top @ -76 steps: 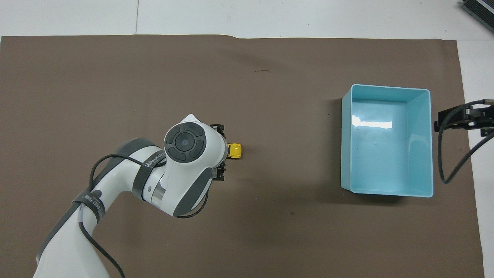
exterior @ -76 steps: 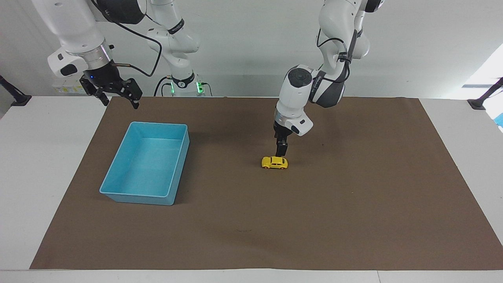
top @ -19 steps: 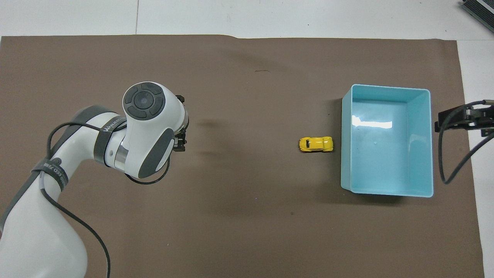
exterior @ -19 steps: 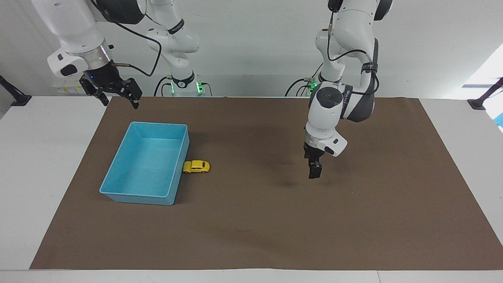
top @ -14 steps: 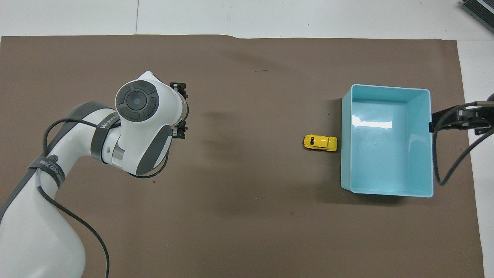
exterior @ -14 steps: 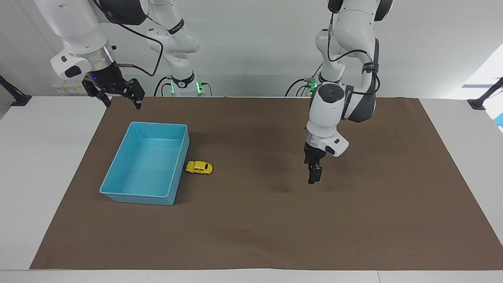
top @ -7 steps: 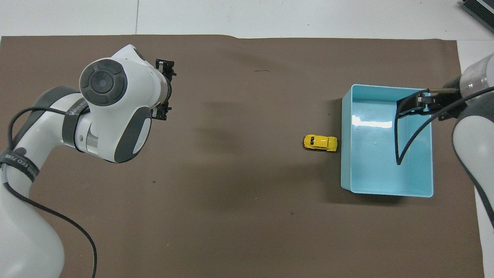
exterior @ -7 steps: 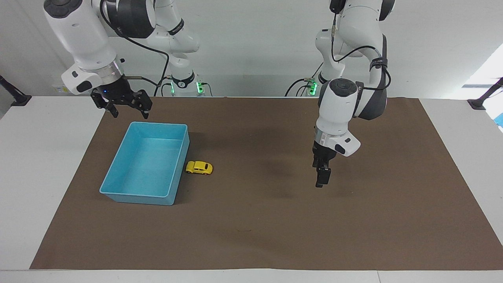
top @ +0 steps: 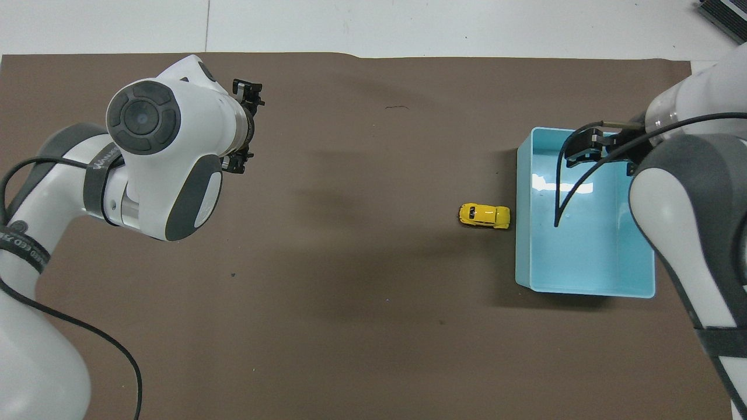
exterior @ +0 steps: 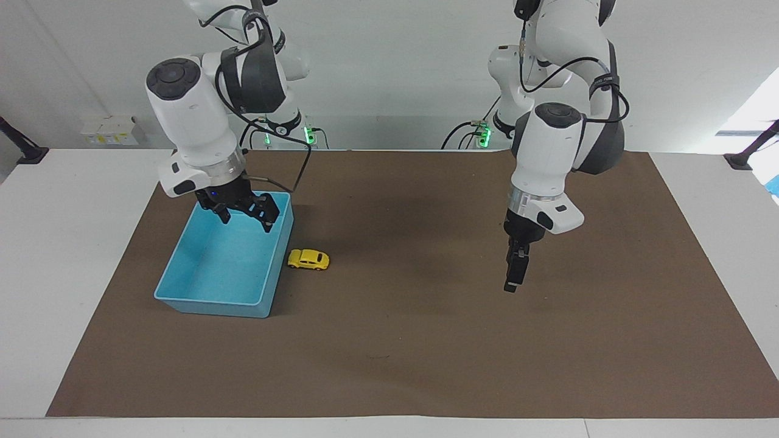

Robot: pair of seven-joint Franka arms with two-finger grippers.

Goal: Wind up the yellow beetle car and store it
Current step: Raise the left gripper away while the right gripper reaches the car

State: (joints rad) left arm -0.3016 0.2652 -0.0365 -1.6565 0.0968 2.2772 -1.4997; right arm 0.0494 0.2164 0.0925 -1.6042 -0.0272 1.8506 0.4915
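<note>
The yellow beetle car (exterior: pixel 308 260) (top: pixel 484 215) rests on its wheels on the brown mat, right against the outer wall of the blue bin (exterior: pixel 210 300) (top: pixel 583 290), on the side toward the left arm's end of the table. My right gripper (exterior: pixel 246 220) (top: pixel 590 150) hangs open and empty over the bin's end that lies farther from the robots. Above the bare mat, well away from the car, my left gripper (exterior: pixel 512 283) (top: pixel 243 128) points down, open and empty.
A brown mat (exterior: pixel 426 340) covers most of the white table. The bin holds nothing. A cable loops from the right wrist over the bin's inside.
The right arm has swung from the table's edge to above the bin and come lower. The left arm has drifted farther toward its own end. Earlier, the car rolled from mid-mat to the bin.
</note>
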